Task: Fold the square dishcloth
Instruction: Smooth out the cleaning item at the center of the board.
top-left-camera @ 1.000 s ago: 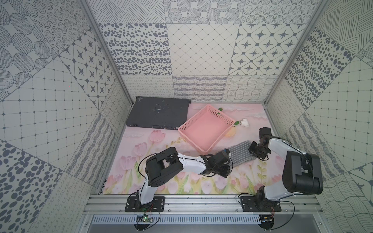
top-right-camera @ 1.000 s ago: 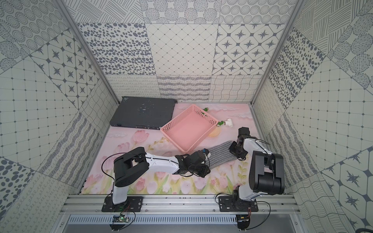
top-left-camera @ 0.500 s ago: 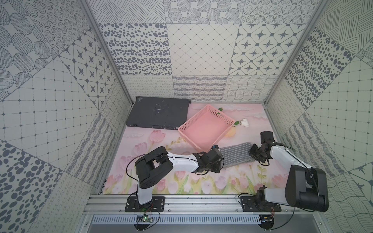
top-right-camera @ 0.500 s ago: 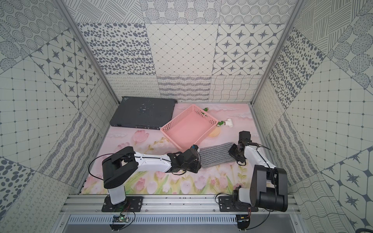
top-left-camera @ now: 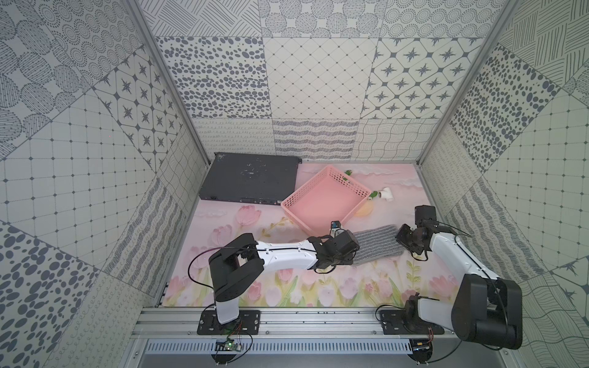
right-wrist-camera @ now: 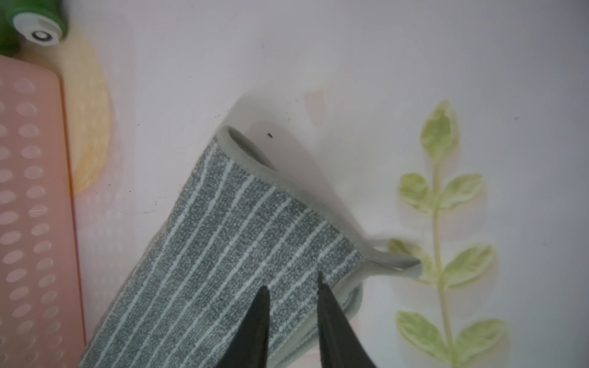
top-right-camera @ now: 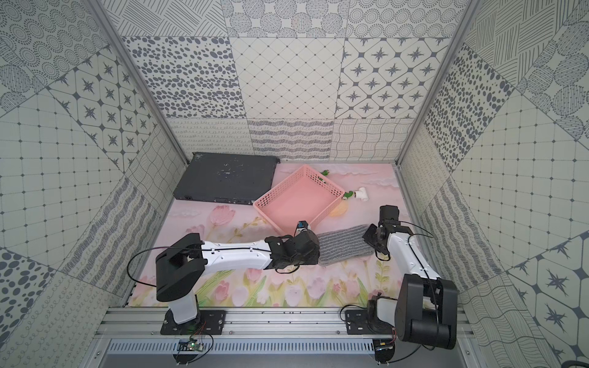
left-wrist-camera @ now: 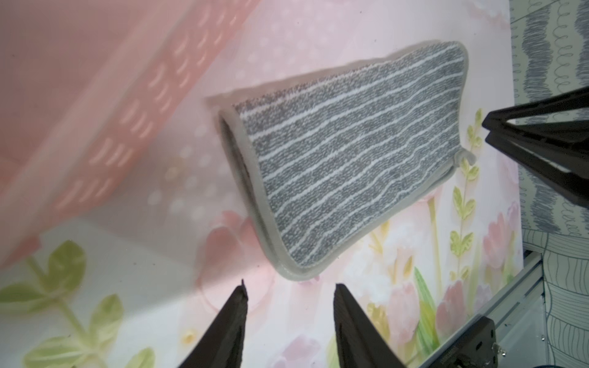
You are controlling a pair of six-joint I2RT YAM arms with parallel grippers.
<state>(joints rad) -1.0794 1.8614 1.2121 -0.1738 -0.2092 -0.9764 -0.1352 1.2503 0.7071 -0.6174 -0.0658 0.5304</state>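
Observation:
The square dishcloth [top-left-camera: 377, 243] [top-right-camera: 342, 247] lies folded in half on the flowered table, just in front of the pink basket. It is grey with thin pale stripes and a grey hem. My left gripper [left-wrist-camera: 290, 288] [top-left-camera: 350, 255] is open at one short end of the dishcloth [left-wrist-camera: 347, 159], its tips just clear of the nearest corner with only table between them. At the other short end my right gripper [right-wrist-camera: 291, 283] [top-left-camera: 402, 237] hovers over the corner with the small hanging loop. Its jaws stand slightly apart, open, and striped cloth [right-wrist-camera: 229, 255] shows in the gap.
The pink perforated basket [top-left-camera: 296, 215] [right-wrist-camera: 32, 223] stands right behind the cloth. A flat black box [top-left-camera: 251, 178] lies at the back left. A white pipe fitting [top-left-camera: 387, 194] and green-capped pieces [right-wrist-camera: 35, 28] sit to the right of the basket. Patterned walls close in both sides.
The cloth has settled flatter on the table. The left gripper has shifted slightly left, off the cloth's end, as its arm stretched out. The right gripper stays at the far corner.

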